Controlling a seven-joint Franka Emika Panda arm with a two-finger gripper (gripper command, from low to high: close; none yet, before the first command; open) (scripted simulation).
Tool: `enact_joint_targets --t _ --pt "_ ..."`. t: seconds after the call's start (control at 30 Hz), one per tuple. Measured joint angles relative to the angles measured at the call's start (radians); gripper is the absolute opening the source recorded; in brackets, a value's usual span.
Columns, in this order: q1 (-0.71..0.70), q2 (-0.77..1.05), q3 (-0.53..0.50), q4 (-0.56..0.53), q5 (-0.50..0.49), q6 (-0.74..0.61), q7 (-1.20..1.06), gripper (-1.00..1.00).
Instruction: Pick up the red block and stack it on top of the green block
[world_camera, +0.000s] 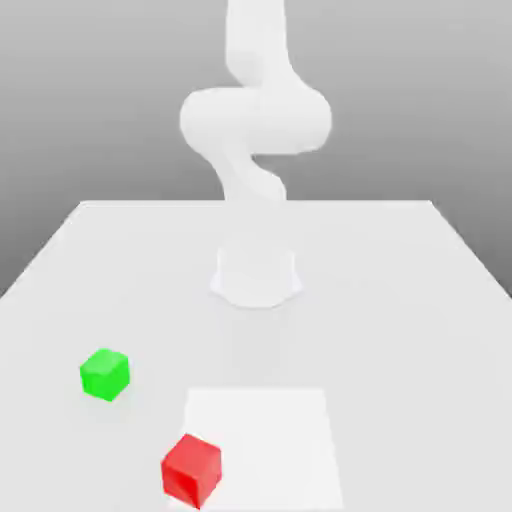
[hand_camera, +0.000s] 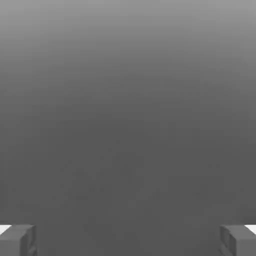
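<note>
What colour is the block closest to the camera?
Red. The red block shows best in the exterior view.

My bench is a pale grey-white table (world_camera: 400, 300) with a matte top, running back to a straight far edge. Set into it near the front is a lighter white square patch (world_camera: 275, 440). Behind the table stands a plain grey backdrop (world_camera: 90, 90), paler high up and darker toward the table's edge. The light is soft and even, the shadows faint.
</note>
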Motion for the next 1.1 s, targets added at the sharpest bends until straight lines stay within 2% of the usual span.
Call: enact_joint_targets --t 0.37,0.6,0.8,1.0,1.1 --pt "0.159 0.347 -0.201 -0.063 0.075 0.128 -0.477 0.0" --pt "0.208 0.57 -0.279 -0.102 0.151 0.207 -0.797 0.0" --pt "0.198 0.756 -0.293 -0.136 0.191 0.276 -1.054 0.0" --pt "0.162 0.93 -0.286 -0.168 0.167 0.358 -1.25 0.0" --pt "0.125 1.03 -0.239 -0.155 0.221 0.433 -1.312 0.0"
